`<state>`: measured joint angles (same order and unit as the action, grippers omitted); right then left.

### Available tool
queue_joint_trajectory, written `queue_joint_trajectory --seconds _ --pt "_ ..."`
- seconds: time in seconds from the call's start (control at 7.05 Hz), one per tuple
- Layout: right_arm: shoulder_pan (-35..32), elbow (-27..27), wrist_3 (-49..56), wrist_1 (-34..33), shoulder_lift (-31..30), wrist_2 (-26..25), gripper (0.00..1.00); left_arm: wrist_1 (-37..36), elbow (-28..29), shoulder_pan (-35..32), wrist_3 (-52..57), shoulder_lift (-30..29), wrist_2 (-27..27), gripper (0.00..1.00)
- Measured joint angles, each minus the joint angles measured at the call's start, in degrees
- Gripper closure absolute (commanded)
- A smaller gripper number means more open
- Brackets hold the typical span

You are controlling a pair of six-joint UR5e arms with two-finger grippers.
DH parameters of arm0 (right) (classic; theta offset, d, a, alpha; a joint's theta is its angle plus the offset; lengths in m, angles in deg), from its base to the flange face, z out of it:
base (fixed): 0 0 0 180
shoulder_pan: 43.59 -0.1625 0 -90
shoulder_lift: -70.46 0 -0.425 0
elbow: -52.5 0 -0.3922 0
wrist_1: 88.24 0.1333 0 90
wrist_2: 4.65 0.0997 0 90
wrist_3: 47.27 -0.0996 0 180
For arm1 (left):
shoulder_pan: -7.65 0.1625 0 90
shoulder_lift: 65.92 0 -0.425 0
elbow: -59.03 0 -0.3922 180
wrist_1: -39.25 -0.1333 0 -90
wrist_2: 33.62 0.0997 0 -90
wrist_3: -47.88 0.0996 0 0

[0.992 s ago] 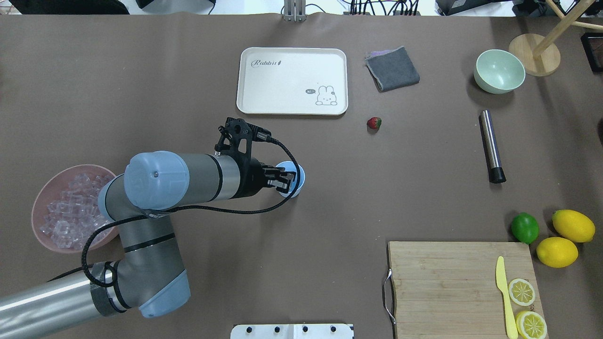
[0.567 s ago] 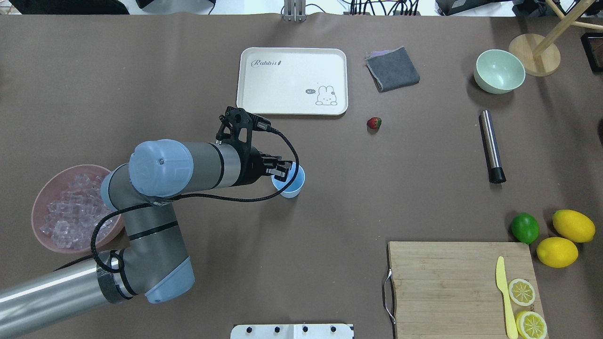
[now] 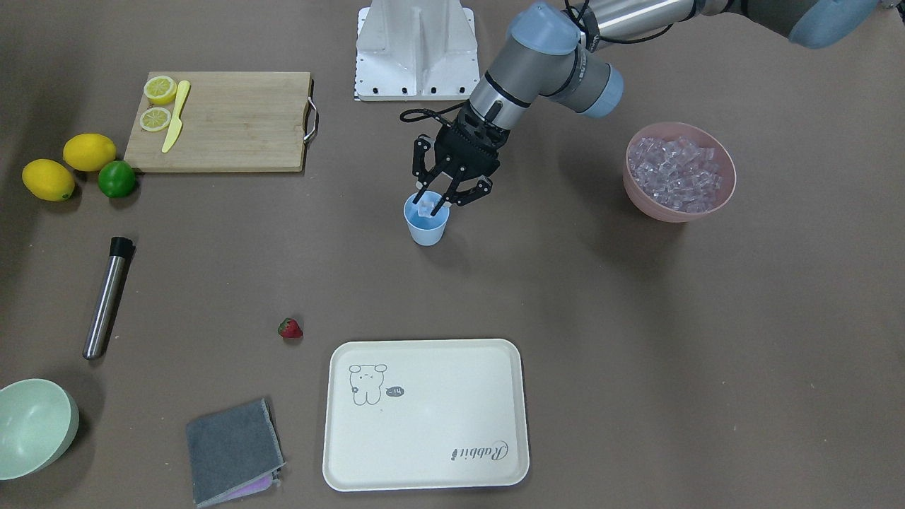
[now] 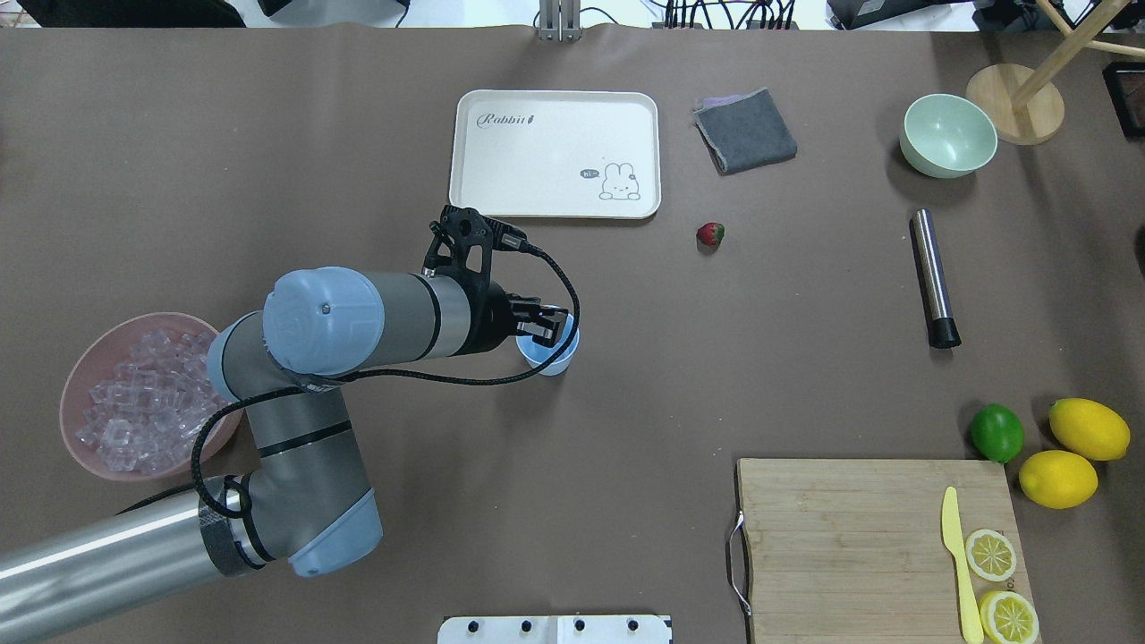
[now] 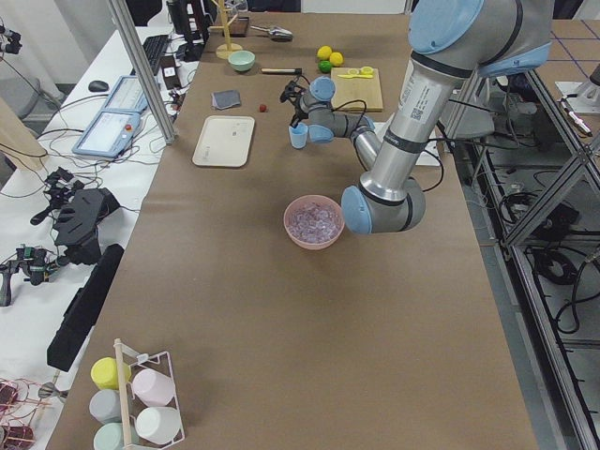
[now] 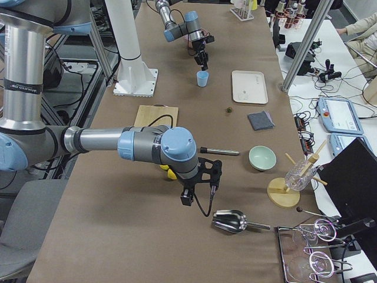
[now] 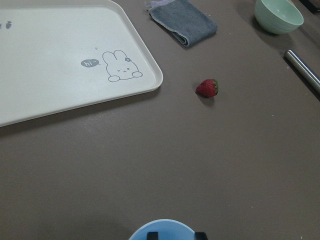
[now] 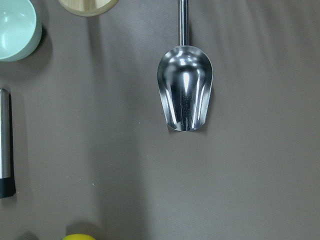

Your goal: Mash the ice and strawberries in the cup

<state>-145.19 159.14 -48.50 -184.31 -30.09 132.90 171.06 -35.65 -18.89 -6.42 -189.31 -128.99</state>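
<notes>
Left arm enters at lower left, forearm reaching toward table centre. Left gripper (image 4: 547, 327) hangs over the mouth of the small light-blue plastic cup (image 4: 564, 355); finger spacing unreadable from above.

Round pink bowl (image 4: 63, 407) at left edge, heaped with clear ice cubes (image 4: 130, 407), partly hidden by the arm's elbow.

Cream rectangular tray (image 4: 537, 161) with rabbit print lies beyond the cup. 1 small red strawberry (image 4: 710, 234) sits on bare table, near the tray's right corner.

Further right: folded grey cloth (image 4: 747, 132), pale green bowl (image 4: 948, 134), steel cylinder with black end (image 4: 932, 273).

Near right: bamboo cutting board (image 4: 832, 537) carrying yellow plastic knife (image 4: 957, 563) and 2 lemon slices (image 4: 989, 554); 1 green lime (image 4: 996, 432) and 2 whole lemons (image 4: 1089, 428) beside it.
</notes>
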Motion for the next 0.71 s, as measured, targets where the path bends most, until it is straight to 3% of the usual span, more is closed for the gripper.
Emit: queue_joint_trajectory --seconds 0.43,0.71 --pt "0.0 0.3 -0.1 -0.1 0.0 0.0 0.0 -2.8 -2.4 -2.6 0.3 1.7 -2.7 0.03" --pt "0.0 0.3 -0.1 -0.1 0.0 0.1 0.0 -10.1 -11.3 -9.5 3.0 10.2 -10.8 0.03"
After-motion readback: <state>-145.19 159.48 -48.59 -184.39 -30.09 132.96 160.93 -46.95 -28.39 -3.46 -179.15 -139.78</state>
